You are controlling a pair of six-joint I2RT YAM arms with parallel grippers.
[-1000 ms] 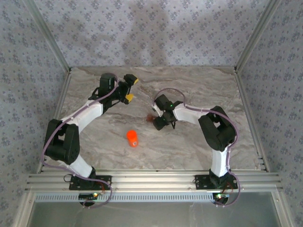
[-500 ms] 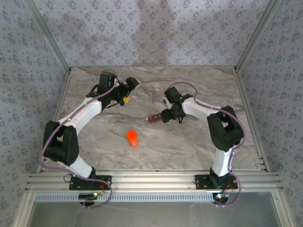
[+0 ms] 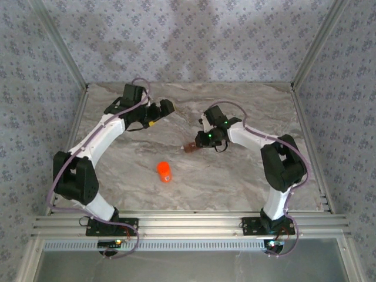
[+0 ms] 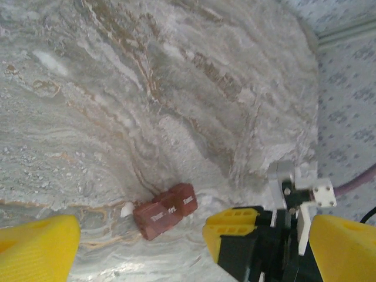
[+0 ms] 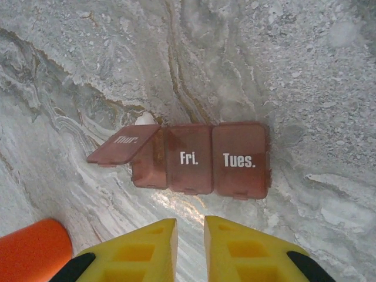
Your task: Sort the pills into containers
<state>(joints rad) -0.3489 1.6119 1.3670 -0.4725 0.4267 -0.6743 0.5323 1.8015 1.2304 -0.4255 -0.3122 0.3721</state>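
**Right gripper pinched nearly shut with nothing in it, sitting right by the pill strip**

So the right gripper [image 5: 190,226] has its two yellow fingers [image 5: 141,247] pulled almost together. There's just a thin slit left between them, and nothing's caught in it. The tips sit just short of the near edge of the containers [image 5: 194,158], roughly below the "Fri." box. A sliver of bare table [image 5: 294,70] shows between them, so no contact that I can see.

The containers are a reddish-brown strip of three joined boxes, lying flat around the middle of the marble table, a touch right of centre from above. The labels read "Thur.", "Fri." and "Tues."; the "Thur." lid [image 5: 120,147] is flipped up and tilted, and the other two lids are down. A small white bit [image 5: 144,119] pokes out just behind the open box, but I can't tell what it is.

The left gripper [image 3: 160,114] is spread wide with nothing between its fingers, hovering farther back and to the left of the strip. The orange bottle [image 3: 164,171] sits nearer and left of the strip, apart from it.
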